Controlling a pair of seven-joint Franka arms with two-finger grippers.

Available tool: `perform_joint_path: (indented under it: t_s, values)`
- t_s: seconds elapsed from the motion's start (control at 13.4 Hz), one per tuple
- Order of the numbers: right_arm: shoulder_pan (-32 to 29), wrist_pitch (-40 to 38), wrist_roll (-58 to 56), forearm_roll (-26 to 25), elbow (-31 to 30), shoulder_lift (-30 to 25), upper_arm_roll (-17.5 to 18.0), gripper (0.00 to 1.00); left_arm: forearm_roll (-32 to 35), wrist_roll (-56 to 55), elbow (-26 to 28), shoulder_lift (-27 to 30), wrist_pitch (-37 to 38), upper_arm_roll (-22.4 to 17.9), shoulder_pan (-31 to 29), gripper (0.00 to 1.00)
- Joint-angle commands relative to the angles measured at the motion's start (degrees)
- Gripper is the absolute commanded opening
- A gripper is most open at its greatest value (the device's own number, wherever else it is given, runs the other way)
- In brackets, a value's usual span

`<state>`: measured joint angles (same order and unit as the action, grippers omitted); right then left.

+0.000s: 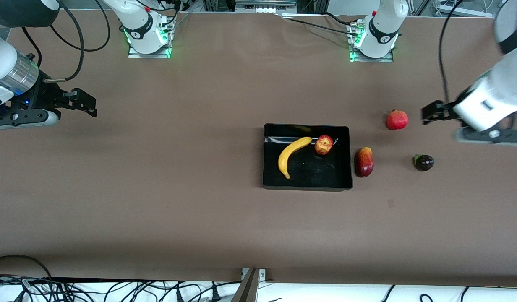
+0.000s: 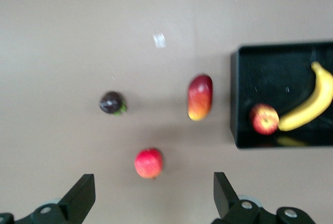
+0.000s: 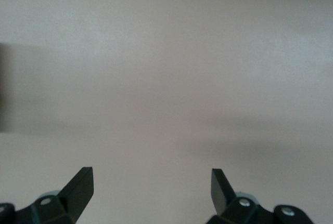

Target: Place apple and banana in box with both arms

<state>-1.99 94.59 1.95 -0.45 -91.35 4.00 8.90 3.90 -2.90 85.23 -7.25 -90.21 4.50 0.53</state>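
Observation:
The black box [image 1: 348,155] [image 2: 235,104] sits mid-table. Inside it lie the yellow banana [image 1: 291,154] [image 2: 312,104] and, touching its tip, the mottled red apple [image 1: 324,144] [image 2: 264,118]. My left gripper [image 1: 428,112] [image 2: 153,187] hangs open and empty in the air at the left arm's end of the table, beside the uniformly red round fruit. My right gripper [image 1: 88,104] [image 3: 152,185] is open and empty over bare table at the right arm's end.
Three other fruits lie on the table between the box and the left arm's end: a red round fruit [image 1: 397,120] [image 2: 149,162], an oblong dark red and orange fruit [image 1: 364,162] [image 2: 200,97], and a small dark purple fruit [image 1: 424,162] [image 2: 112,102].

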Motion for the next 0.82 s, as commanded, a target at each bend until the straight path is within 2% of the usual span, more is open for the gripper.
perform_joint_path:
  t_s: [0.0,0.3,0.75]
  values:
    - [-0.2,-0.2,-0.6,-0.2,1.0,0.4,0.1,1.00,-1.3,0.5,10.8,8.3,-6.5,-3.1,3.8,1.00]
    - [-0.2,-0.2,-0.6,-0.2,1.0,0.4,0.1,1.00,-1.8,0.7,10.0,7.5,-2.0,-4.2,3.6,1.00]
    - [-0.2,-0.2,-0.6,-0.2,1.0,0.4,0.1,1.00,-1.8,0.5,7.2,5.6,-0.5,-4.2,3.2,1.00]
